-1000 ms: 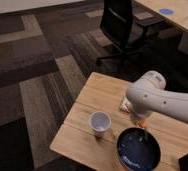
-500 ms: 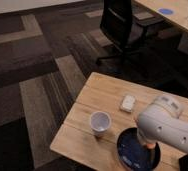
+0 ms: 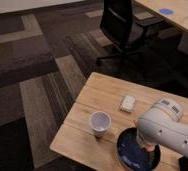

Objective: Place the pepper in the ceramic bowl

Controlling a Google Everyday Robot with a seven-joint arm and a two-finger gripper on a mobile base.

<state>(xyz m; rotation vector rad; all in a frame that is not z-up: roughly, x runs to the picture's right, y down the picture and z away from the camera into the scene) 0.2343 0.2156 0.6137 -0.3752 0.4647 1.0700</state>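
The ceramic bowl [image 3: 129,152] is a wide dark-blue glossy dish at the near edge of the wooden table. My gripper [image 3: 147,145] hangs over the bowl's right half, mostly hidden behind the arm's white casing [image 3: 162,127]. A small orange-red bit, which seems to be the pepper [image 3: 150,148], shows just under the casing above the bowl's inside. Whether the pepper is held or lies in the bowl cannot be told.
A white cup [image 3: 100,122] stands left of the bowl. A pale rectangular block [image 3: 128,103] lies behind the bowl on the wooden table [image 3: 104,90]. A black office chair [image 3: 121,25] stands beyond the table, and a second table [image 3: 177,12] is at the far right.
The arm has moved down and towards the near right, over the bowl, and now covers more of it. The orange-red bit has gone from the bowl's far rim to above its inside.
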